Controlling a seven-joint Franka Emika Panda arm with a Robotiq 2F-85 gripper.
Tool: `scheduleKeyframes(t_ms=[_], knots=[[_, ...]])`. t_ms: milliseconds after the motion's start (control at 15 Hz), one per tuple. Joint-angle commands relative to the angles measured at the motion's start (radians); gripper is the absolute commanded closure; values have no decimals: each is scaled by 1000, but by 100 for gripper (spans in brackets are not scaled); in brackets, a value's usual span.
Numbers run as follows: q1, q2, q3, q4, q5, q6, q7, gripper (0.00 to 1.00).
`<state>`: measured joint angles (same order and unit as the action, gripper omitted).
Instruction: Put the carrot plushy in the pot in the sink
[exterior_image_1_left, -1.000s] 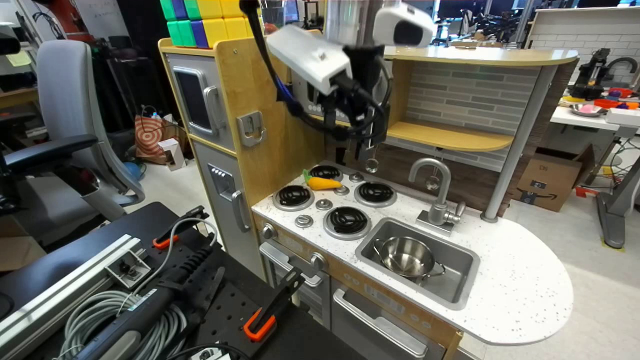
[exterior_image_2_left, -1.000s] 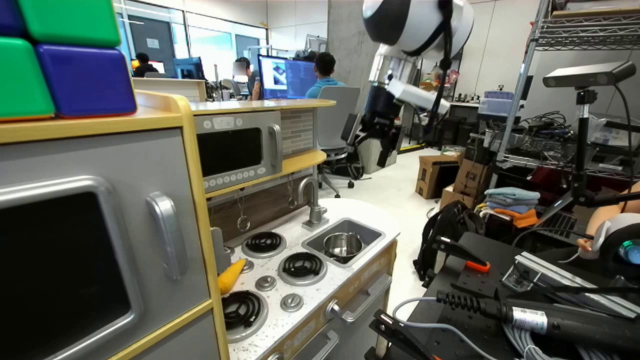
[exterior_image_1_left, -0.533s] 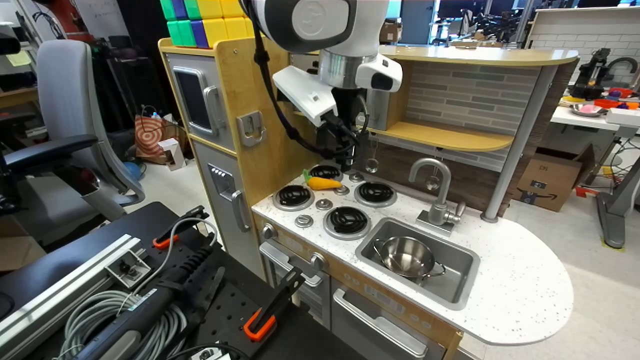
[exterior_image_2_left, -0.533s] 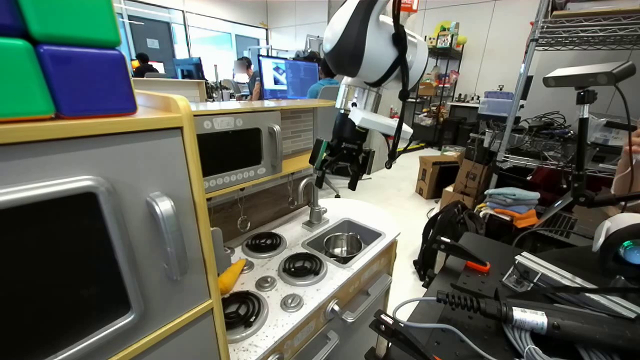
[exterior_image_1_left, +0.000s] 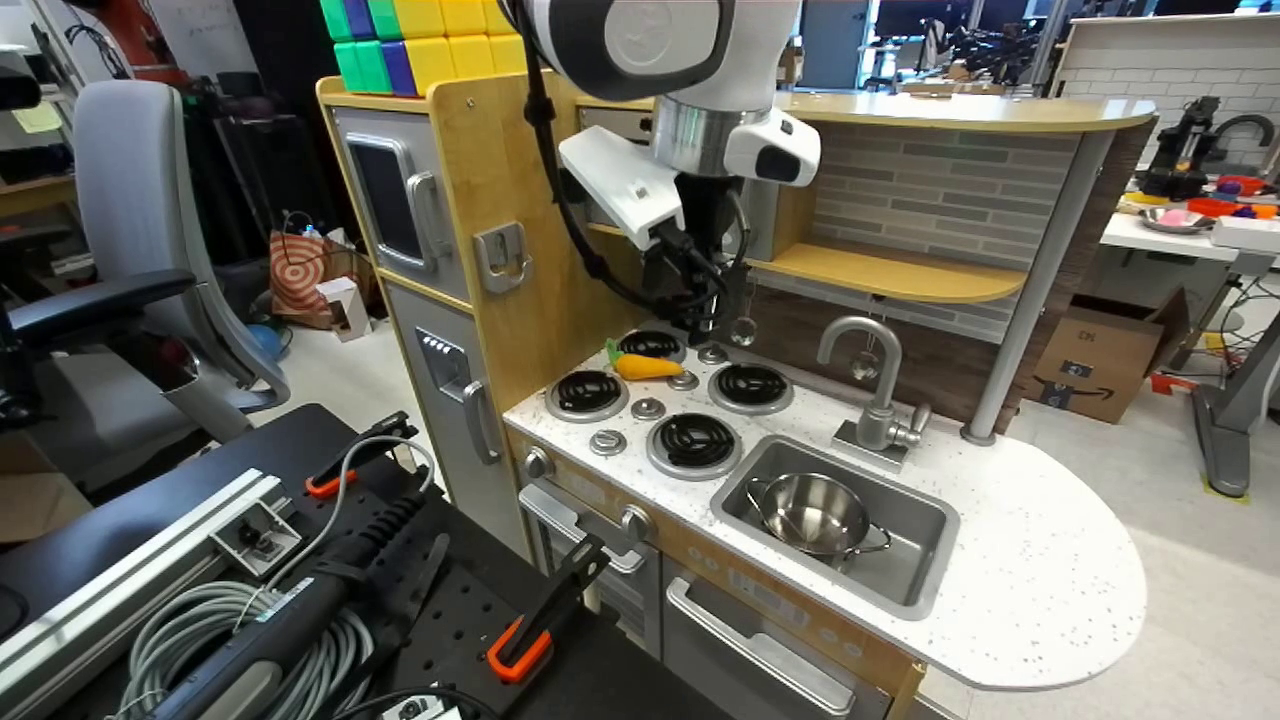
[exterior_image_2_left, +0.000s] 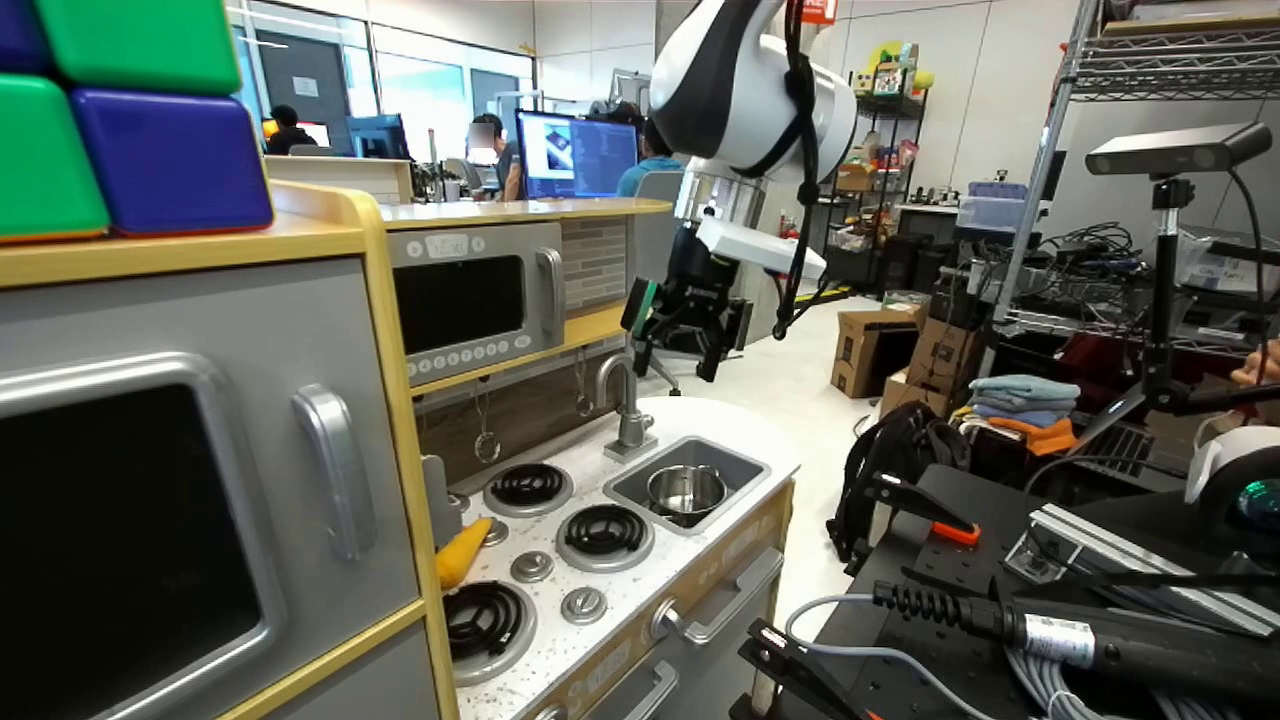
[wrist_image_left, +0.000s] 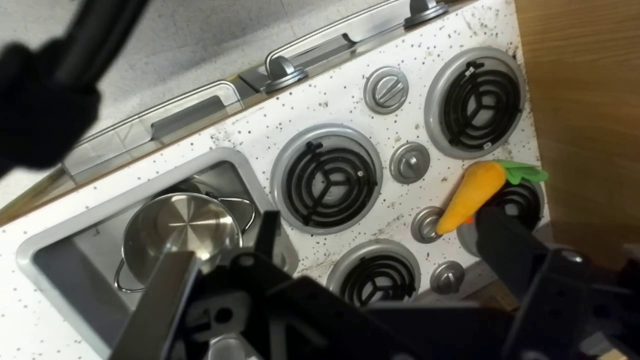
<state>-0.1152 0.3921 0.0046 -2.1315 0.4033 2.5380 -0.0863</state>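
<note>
Start nearest, in the wrist view, with the tool (wrist_image_left: 378, 215): spread wide, holding nothing, hanging well above the table (wrist_image_left: 325, 107).

Below it, find the carrot plushy (wrist_image_left: 470, 197), lying across the edge of a burner (wrist_image_left: 527, 200) on that table, near the wooden panel (wrist_image_left: 590, 125), with the tapered tip over or against a knob (wrist_image_left: 424, 224); cannot tell which. Judging by the plump, cloth-like look, expect next to no weight, a soft body giving under pressure, good grip against slipping and little to break. Close across the thick orange middle, nearer the leafy end (wrist_image_left: 522, 171) than the tip, square to the long axis. Avoid pinching that end alone: probably floppy, likely to let the body swing. Leave the thin tip: hard to centre on, and too close to that knob. Go low enough to reach around the widest part, yet mind the burner beneath. Squeeze firmly; probably no need for delicacy.

Farther down, look to the pot (wrist_image_left: 172, 220), standing mouth up in the sink (wrist_image_left: 90, 285). Take its steel for stiff and slick, apt to slide if bumped; carry the carrot plushy over the middle, clear of the rim, then let go low.
</note>
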Motion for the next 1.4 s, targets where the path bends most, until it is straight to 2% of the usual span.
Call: scheduleKeyframes(t_ms=[0, 267, 400, 667, 867, 1333], knots=[[35, 129, 28, 55, 2, 115, 88, 0], [78, 310, 82, 194, 7, 209, 179, 0], [117, 403, 88, 284, -15, 258, 233, 0], [217, 591, 47, 484, -75, 340, 325, 0], [274, 708, 9, 615, -120, 359, 375, 0], [327, 886, -49, 857, -171, 353, 447, 0]])
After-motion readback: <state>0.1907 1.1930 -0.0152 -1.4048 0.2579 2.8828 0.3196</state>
